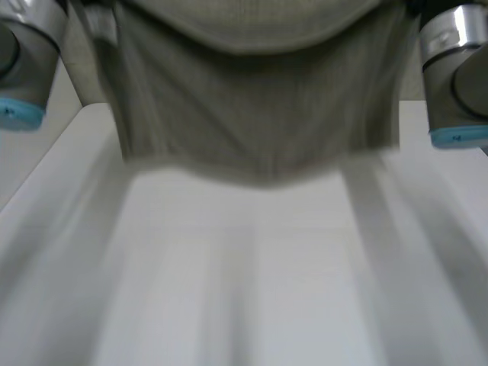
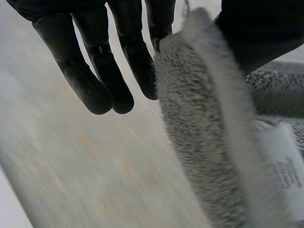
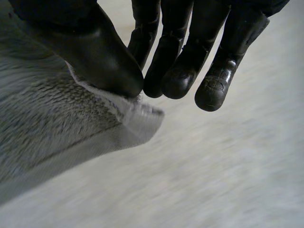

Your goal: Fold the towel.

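Observation:
A grey towel (image 1: 252, 114) hangs in the air above the white table (image 1: 244, 274), stretched between my two arms, its lower edge sagging in the middle. My left hand (image 2: 128, 47) pinches one upper corner of the towel (image 2: 199, 123) between thumb and fingers; a white label (image 2: 285, 166) shows on the cloth below. My right hand (image 3: 109, 57) pinches the other corner of the towel (image 3: 61, 123) between its thumb and fingers, the hemmed tip sticking out past the thumb.
The grey left arm joint with a light-blue cap (image 1: 19, 110) and the right one (image 1: 457, 137) flank the hanging cloth. The table's left edge (image 1: 46, 168) runs diagonally.

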